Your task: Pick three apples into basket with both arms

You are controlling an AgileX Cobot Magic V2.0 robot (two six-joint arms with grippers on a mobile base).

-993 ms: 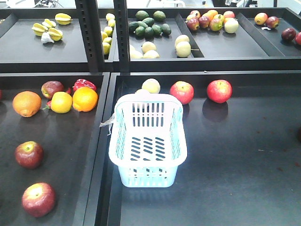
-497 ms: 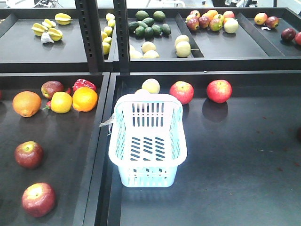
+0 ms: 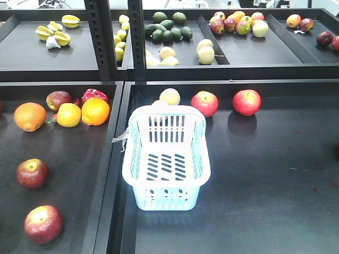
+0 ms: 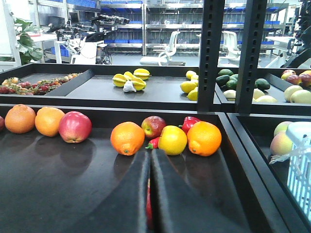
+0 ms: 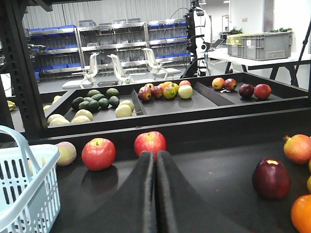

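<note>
We find the left gripper (image 4: 149, 155) closed, fingers pressed flat together over the left tray (image 3: 79, 174). A red sliver shows low in the seam, and we cannot tell what it is. The right gripper (image 5: 155, 154) is likewise closed, over the right tray (image 3: 265, 185) and aimed at its back wall.

The basket (image 3: 167, 199) stands upright, mouth up, at the left edge of the right tray. Its long axis runs front to back, with a narrow end toward the front camera. A clear scrap (image 3: 121, 138) hangs off its left rim. Its slotted floor is in full view, and all fruit lies outside it.

Three dark apples sit in the left tray, apart from the basket. The near apple (image 3: 43, 224) and the mid apple (image 3: 32, 173) behind it both have the yellow stem patch turned up. The far apple (image 3: 58, 99) is by the back wall, beside a lemon (image 3: 69, 115) that sits between two oranges (image 3: 29, 116).

In the right tray, the left red apple (image 3: 204, 103) and the right red apple (image 3: 247, 101) rest against the back wall. A pale fruit (image 3: 170, 96) lies just behind the basket.

Both trays are matt black with raised edges and stand side by side. Behind them a black shelf (image 3: 69, 58) is split into compartments holding starfruit (image 3: 55, 32), avocados (image 3: 168, 29) and mixed apples (image 3: 238, 24).

The wrist views show a hall with racks, white chairs (image 5: 121, 68) and a grey crate (image 5: 262, 44)
</note>
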